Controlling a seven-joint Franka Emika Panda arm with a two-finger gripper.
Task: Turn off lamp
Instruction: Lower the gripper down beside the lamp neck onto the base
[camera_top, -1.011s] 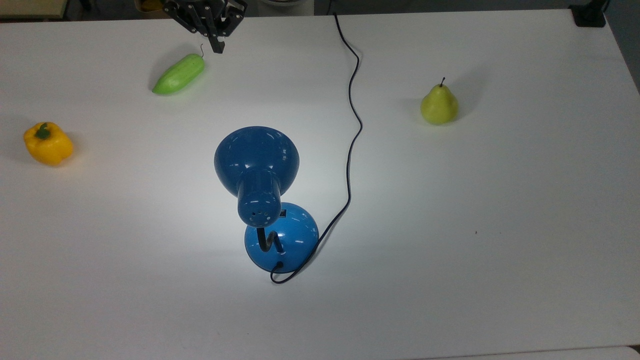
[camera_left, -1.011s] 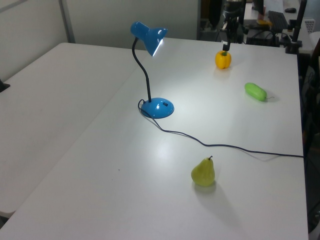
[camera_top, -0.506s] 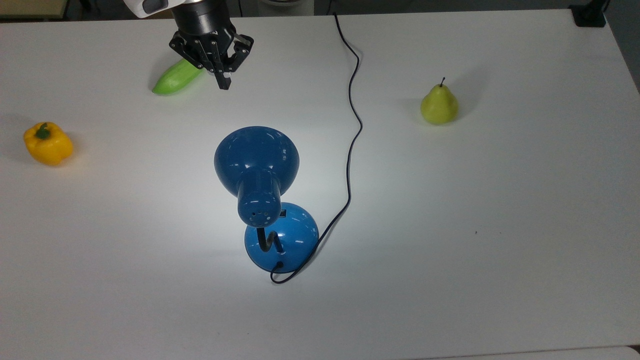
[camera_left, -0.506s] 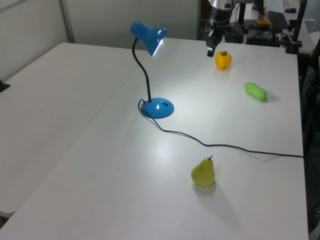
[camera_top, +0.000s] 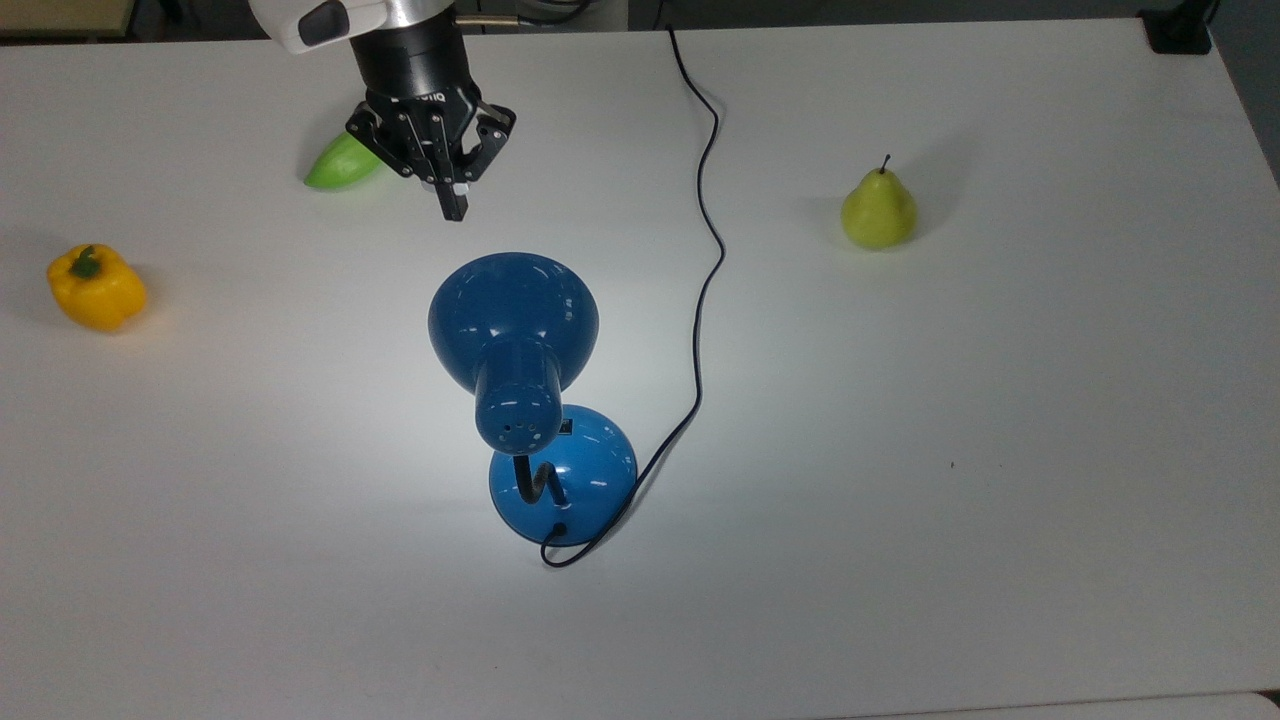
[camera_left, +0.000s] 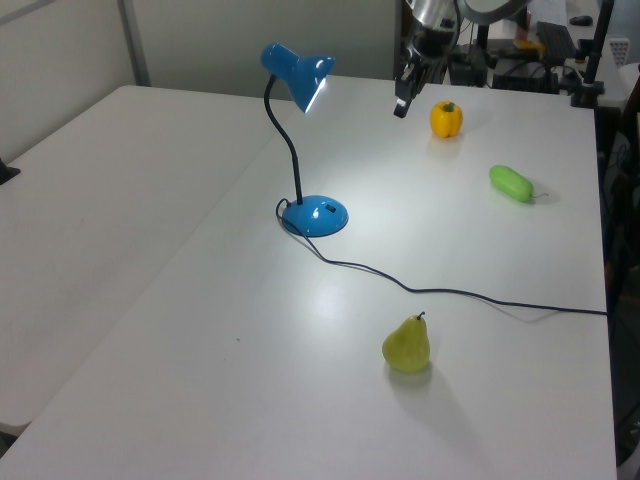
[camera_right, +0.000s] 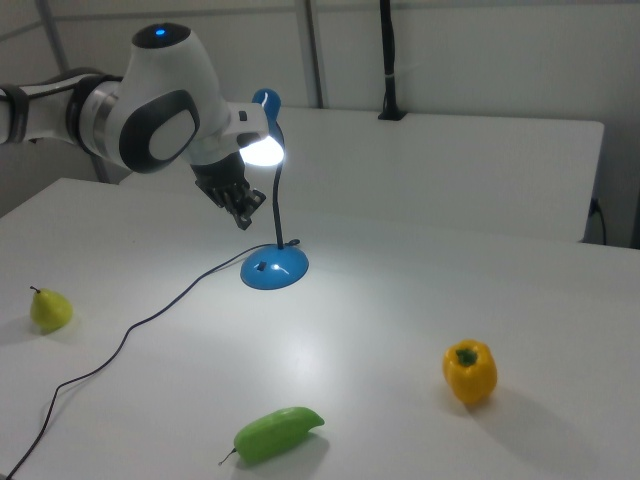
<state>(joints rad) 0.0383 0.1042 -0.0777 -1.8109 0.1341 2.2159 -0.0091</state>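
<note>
The blue lamp (camera_top: 513, 320) stands mid-table and is lit, casting a bright patch around its round base (camera_top: 590, 470). From the side I see the shade (camera_left: 297, 72) glowing on its black gooseneck above the base (camera_left: 318, 214); the right view has the base (camera_right: 274, 268) with a small dark switch on top. My gripper (camera_top: 455, 208) hangs in the air just beyond the shade toward the top view's upper edge, fingers together and pointing down, holding nothing. It appears again as the gripper (camera_left: 399, 108) right of the shade and the gripper (camera_right: 243, 220) left of the gooseneck.
A thin black cord (camera_top: 705, 250) runs from the base to the table's far edge. A green cucumber (camera_top: 335, 165) lies partly under the arm. A yellow pepper (camera_top: 95, 288) sits at the top view's left, a pear (camera_top: 878, 210) at the top view's right.
The arm has come in from the table's far edge toward the lamp's shade, now covering part of the cucumber in the top view. The lamp stays lit and unmoved.
</note>
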